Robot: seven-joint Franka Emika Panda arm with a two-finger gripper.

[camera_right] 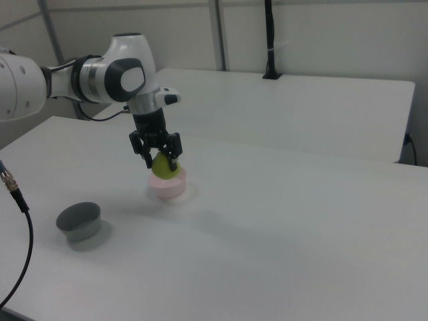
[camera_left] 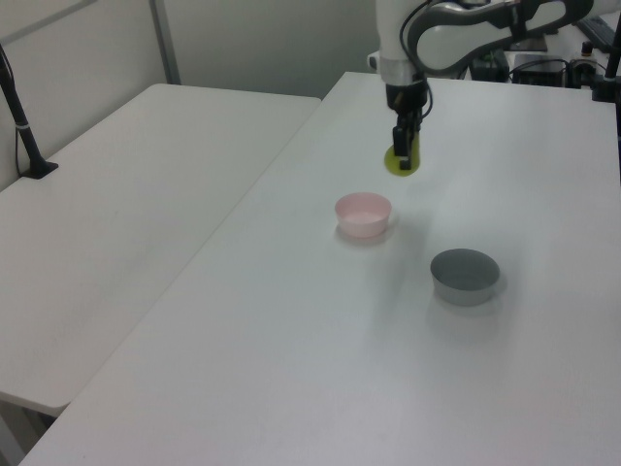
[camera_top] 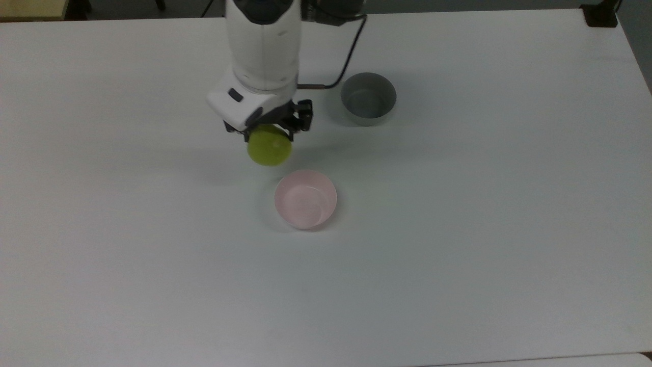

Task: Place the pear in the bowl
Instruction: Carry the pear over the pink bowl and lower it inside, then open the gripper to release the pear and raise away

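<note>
Pear (camera_top: 269, 145) clamped between the jaws, hanging clear of the worktop (camera_top: 458, 255), so no sliding or rolling on the surface. Gripper (camera_top: 268, 133) closed on the upper part of the fruit, fat end poking out below the fingertips; looks like a top-down pinch, probably so it can go straight down into a bowl without the fingers hitting a rim. Same hold visible in the right view, pear (camera_right: 162, 167) tucked between the two dark fingers (camera_right: 175, 148).

Pink bowl (camera_top: 305, 199) sitting on the worktop below the jaws and off to one side, toward the top view's lower right, not yet underneath. Judging from the left view, pear (camera_left: 401, 161) up high and nearly over the pink bowl (camera_left: 363, 214), so carry seems almost done: lifted, travelling, release due soon.

Grey bowl (camera_top: 368, 98) further from the jaws on the top view's right, well apart from the pink one. Worth watching, since similar size and easy to mix up as the target.
</note>
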